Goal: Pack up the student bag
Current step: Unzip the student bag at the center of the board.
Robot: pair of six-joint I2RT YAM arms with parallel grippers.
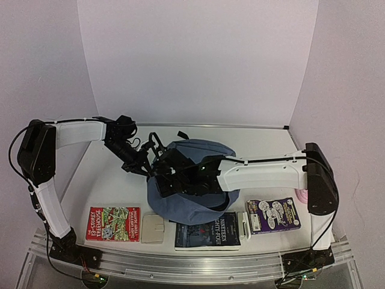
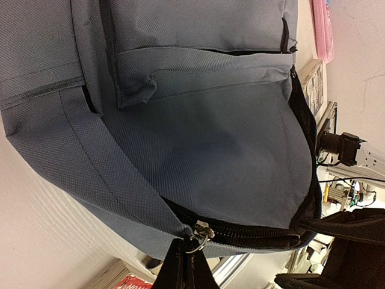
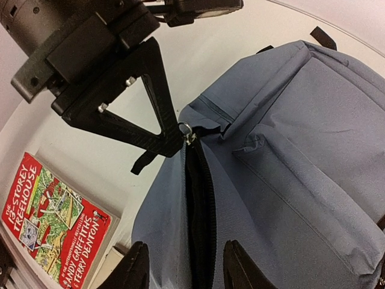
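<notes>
1. Top view. The student bag [image 1: 198, 201] lies directly beneath the right gripper [image 1: 163, 179] and just to the right of the left gripper [image 1: 143, 161]. Both grippers meet at the bag's left edge. A red book [image 1: 112, 224], a dark book [image 1: 207, 233] and a purple book [image 1: 274, 215] lie on the near side of both grippers, outside the bag. Risk: I see nothing pinning the bag down, so a hard pull by either arm could drag it over the books.

2. Left wrist view. The left gripper is closed tight, its fingers [image 2: 180, 271] pinching the black tab of the zipper pull [image 2: 201, 233] just ahead of the fingertips. The zip runs off to the right of the gripper and is only narrowly parted. Risk: the tab is thin and limp. I judge that a pull off the line of the zip could slide the tab out of the pinch or jam the slider.

3. Right wrist view. The right gripper is partway open and holds nothing that I can see. Its fingers [image 3: 135, 268] stand either side of the zipper opening [image 3: 201, 201], which runs from between them up to the pull. I cannot tell whether the tips touch the fabric. Risks:
   - If the gripper closes here, it may pinch both lips together and shut the mouth instead of spreading it.
   - The two grippers are near each other, so a small misjudged move could knock one against the other.
</notes>
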